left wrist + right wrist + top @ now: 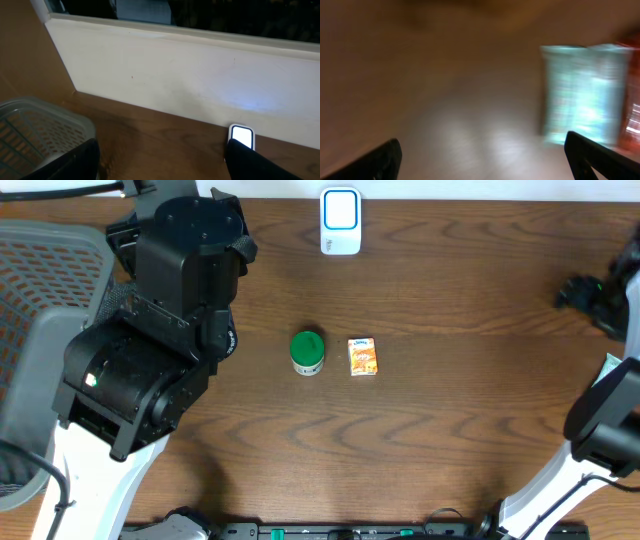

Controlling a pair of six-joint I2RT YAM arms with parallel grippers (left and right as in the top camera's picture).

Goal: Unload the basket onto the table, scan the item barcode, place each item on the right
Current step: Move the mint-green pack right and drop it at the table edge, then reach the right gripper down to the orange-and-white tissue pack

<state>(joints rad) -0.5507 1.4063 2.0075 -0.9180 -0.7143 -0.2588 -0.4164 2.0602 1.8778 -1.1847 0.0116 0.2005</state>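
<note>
I get only blur at the right wrist; right gripper (pixel 485 160), left gripper (pixel 162 161) gape empty; scanner (pixel 340 220) beyond jar (pixel 307 351), carton (pixel 362 356)

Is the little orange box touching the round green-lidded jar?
No, bare brown wooden table shows between the orange box and the green-lidded jar.

Wood-grain table (pixel 450 430), glossy plastic scanner (pixel 341 220)

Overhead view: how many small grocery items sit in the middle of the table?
2: a green-lidded jar and, beside it without touching, a small orange box. Others may be hidden under the big black arm.
</note>
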